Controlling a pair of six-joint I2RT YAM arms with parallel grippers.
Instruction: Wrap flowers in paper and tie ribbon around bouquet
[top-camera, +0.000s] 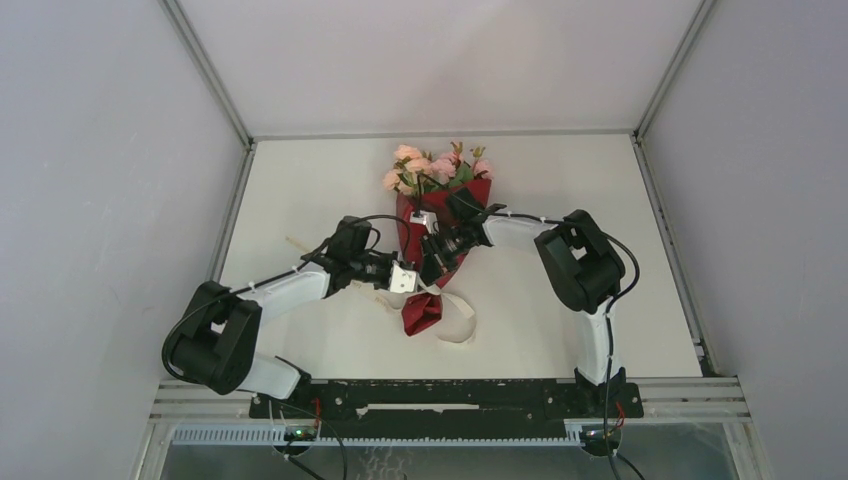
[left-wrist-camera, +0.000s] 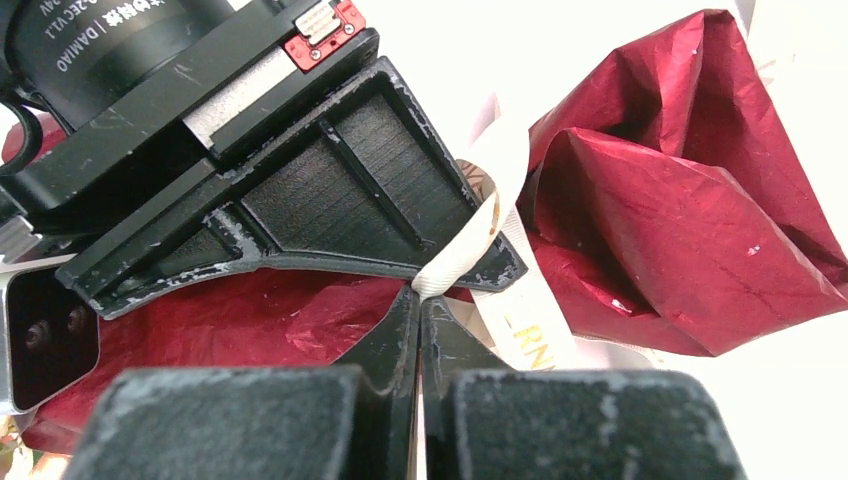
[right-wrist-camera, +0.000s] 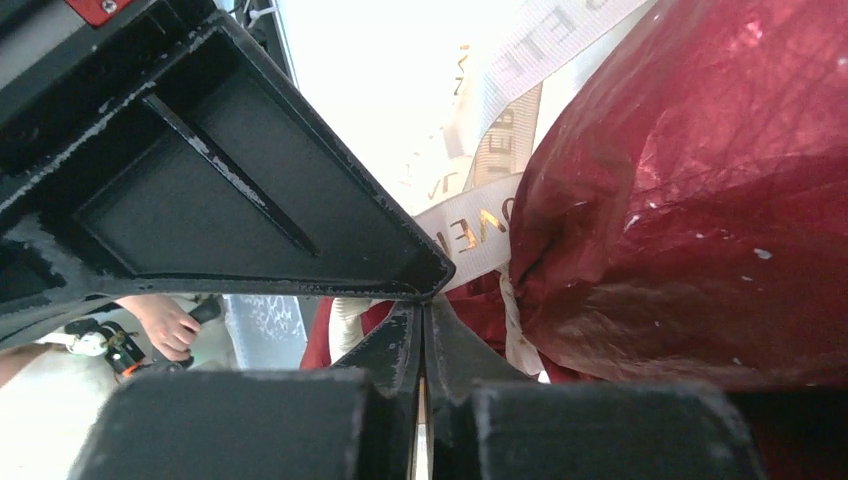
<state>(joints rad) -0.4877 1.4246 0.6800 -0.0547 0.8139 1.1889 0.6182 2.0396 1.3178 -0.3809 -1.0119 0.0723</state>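
Pinching the ribbon with my left gripper shut, right gripper closed alongside; the paper wraps the flowers, but tying looks unfinished.

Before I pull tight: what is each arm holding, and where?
Left fingers pinch the ribbon at their tips, beside the paper. Right fingers are shut close by; their hold cannot be told.

Enclosure: matte white table top, evenly and brightly lit. Pale grey panel walls at left, right and back, joined by aluminium corner posts. Black mounting rail and white slotted cable duct ran along the near edge.
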